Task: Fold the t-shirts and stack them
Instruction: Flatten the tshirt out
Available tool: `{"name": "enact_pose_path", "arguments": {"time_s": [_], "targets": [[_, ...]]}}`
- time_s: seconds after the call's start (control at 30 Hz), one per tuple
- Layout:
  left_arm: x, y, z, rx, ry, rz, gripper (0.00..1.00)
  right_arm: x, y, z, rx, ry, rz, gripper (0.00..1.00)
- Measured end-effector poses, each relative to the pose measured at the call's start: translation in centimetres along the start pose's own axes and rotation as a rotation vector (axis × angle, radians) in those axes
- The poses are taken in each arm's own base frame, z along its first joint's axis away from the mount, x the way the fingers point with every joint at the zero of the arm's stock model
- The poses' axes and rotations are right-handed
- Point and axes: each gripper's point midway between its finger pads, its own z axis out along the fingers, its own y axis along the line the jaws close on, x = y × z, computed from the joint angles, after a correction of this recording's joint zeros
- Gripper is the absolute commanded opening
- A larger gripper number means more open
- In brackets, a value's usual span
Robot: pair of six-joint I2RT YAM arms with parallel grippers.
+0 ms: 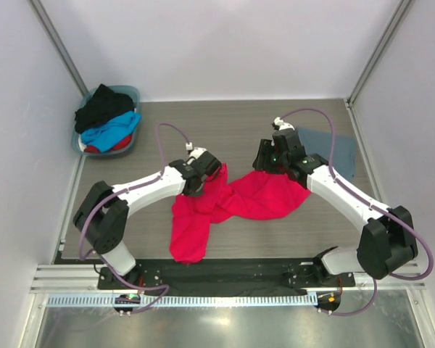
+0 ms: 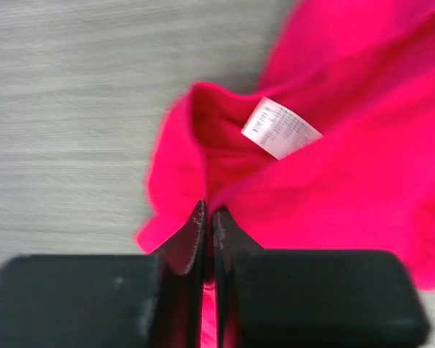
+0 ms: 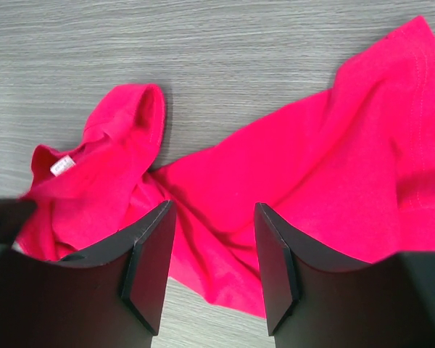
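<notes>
A crumpled red-pink t-shirt [image 1: 257, 197] lies mid-surface [image 1: 225, 130], with its long axis slanting from far right to near left. The left fingers [image 2: 197, 235] are clenched on a fold beside its white label [image 2: 281, 128] — the right fingers [image 3: 151, 261] hang spread above its body.

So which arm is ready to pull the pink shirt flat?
Probably left. The left claw is pinched shut on the pink shirt near the white label. The right claw hangs open over the cloth, gripping nothing.
</notes>
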Motion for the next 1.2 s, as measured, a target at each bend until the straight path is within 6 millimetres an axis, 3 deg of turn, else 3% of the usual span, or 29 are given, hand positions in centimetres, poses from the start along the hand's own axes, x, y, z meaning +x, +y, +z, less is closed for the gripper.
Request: {"name": "enact_pose_path", "arguments": {"time_s": [0.17, 0.3, 0.4, 0.53, 0.63, 0.73, 0.83, 0.93, 1.03, 1.13, 1.2], "targets": [[-1.5, 4.2, 0.4, 0.007, -0.020, -0.152, 0.00, 0.8, 0.8, -0.1, -0.041, 0.025, -0.015, 0.66], [-2.1, 10.3, -0.7, 0.030, -0.141, -0.426, 0.00, 3.2, 3.5, -0.1, -0.113, 0.083, -0.093, 0.71], [-1.8, 12.5, -2.4, 0.044, -0.232, -0.529, 0.00, 6.1, 5.9, 0.1, -0.168, 0.145, -0.182, 0.71], [-2.1, 12.9, -3.9, 0.085, -0.309, -0.581, 0.00, 9.9, 7.6, 0.9, -0.198, 0.233, -0.276, 0.71], [-2.3, 12.8, -4.0, 0.095, -0.323, -0.591, 0.00, 11.9, 7.3, 2.1, -0.175, 0.289, -0.309, 0.70], [-2.3, 12.5, -3.7, 0.102, -0.312, -0.588, 0.00, 13.2, 6.6, 3.4, -0.146, 0.326, -0.324, 0.62], [-2.1, 12.1, -3.3, 0.109, -0.293, -0.581, 0.00, 12.9, 6.7, 4.5, -0.132, 0.310, -0.331, 0.52], [-1.9, 11.9, -3.0, 0.113, -0.281, -0.577, 0.00, 12.4, 7.6, 5.4, -0.144, 0.298, -0.328, 0.51], [-1.7, 11.9, -2.8, 0.113, -0.275, -0.575, 0.00, 11.6, 9.4, 6.0, -0.193, 0.273, -0.322, 0.55], [-1.6, 11.9, -2.8, 0.114, -0.276, -0.575, 0.00, 11.9, 10.6, 5.8, -0.230, 0.267, -0.330, 0.65], [-1.7, 11.9, -3.1, 0.118, -0.285, -0.578, 0.00, 12.3, 11.3, 5.5, -0.250, 0.268, -0.338, 0.66]]}}
